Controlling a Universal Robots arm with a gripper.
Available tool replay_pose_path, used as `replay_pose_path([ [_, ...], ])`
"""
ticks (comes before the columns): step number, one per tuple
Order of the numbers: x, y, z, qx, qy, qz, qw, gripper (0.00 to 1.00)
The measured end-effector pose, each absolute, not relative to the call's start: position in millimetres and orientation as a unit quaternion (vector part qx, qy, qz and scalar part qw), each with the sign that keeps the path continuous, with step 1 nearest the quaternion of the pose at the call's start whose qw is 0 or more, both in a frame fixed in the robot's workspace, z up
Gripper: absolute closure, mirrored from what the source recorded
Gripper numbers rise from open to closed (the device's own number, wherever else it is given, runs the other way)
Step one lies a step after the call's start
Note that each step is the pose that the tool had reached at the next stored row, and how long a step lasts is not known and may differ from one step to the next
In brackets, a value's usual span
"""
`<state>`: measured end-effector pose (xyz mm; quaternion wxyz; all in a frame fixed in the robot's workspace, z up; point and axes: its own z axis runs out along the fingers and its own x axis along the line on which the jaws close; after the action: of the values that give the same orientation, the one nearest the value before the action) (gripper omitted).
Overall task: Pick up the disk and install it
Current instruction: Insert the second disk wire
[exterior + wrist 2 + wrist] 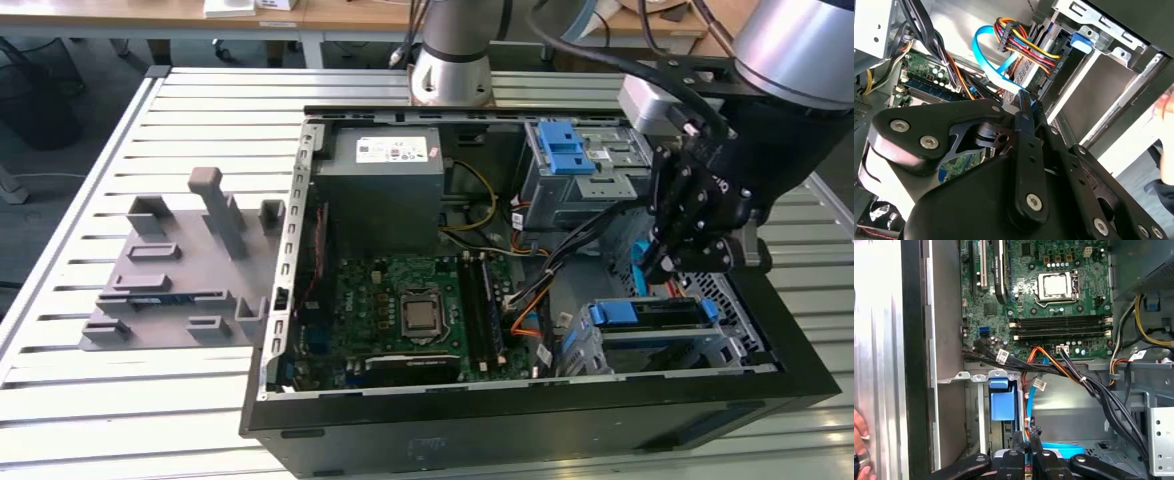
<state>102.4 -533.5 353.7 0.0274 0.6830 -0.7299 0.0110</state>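
Hovering inside the open computer case (534, 420), the claw (1031, 432) hung just above the drive cage at the exterior view's right. In both wrist views its fingers were drawn together at the tips. A blue data cable (985, 59) ran right beside them, but I could not tell whether they pinched it.

The disk (657, 318) lay in that cage directly below the claw, with its blue frame end facing the motherboard (414, 305). It was not in the claw's grip. By my judgement the pick-up was over and the work stood at the seating step, with the disk apparently in its slot. Whether it had latched fully could not be told. Any further move there would call for a straight, careful path, since the wire bundle (1054, 371) crowded the cage.

By count there was one disk, one claw, one case and one grey power supply (387, 185). A second blue carrier (567, 150) sat in the upper bay, and one grey fixture (180, 270) lay on the slatted desk (200, 110).
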Motion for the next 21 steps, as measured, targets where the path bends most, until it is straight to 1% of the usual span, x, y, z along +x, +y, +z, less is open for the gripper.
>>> replay_pose_path([
  [5,102,-533,352,0.683,-0.73,0.01,0.027,0.84],
  [9,102,-534,350,0.678,-0.735,0.007,0.024,0.84],
  [21,102,-546,345,0.666,-0.746,0.006,0.024,0.84],
])
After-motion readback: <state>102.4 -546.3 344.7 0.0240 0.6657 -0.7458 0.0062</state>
